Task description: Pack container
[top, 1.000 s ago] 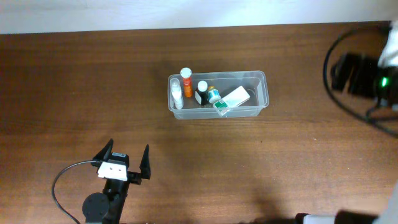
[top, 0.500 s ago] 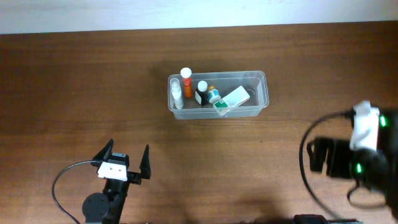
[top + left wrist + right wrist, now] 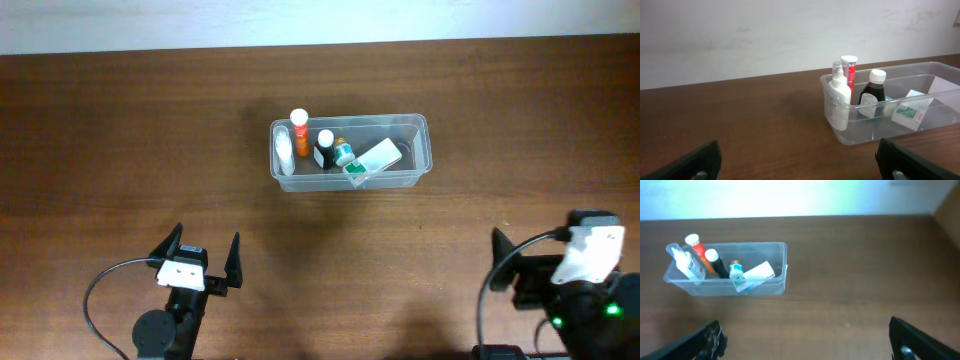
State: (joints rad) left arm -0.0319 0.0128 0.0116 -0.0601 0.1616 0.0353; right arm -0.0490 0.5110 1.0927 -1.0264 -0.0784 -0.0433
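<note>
The clear container [image 3: 424, 150] stands at the back middle of the table. Inside it are a white bottle [image 3: 284, 155], an orange bottle [image 3: 299, 130], a dark bottle with a white cap [image 3: 325, 148], a small teal-labeled bottle [image 3: 344, 152] and a white-and-green box [image 3: 375, 160]. My left gripper [image 3: 205, 240] hovers open near the front left, well short of the tub, with nothing between its fingers. My right gripper [image 3: 572, 237] is open and empty at the front right. In the left wrist view the container [image 3: 860, 134] lies ahead to the right, and in the right wrist view the container [image 3: 782, 267] is ahead on the left.
Dark brown wooden table [image 3: 120, 140] runs to a pale wall at the back. A black cable [image 3: 95, 295] loops beside the left arm's base. Bare wood lies between both grippers and the tub.
The right arm has swung from the far right back edge down to the front right corner, now facing the tub. The left arm and the container's contents have not moved.
</note>
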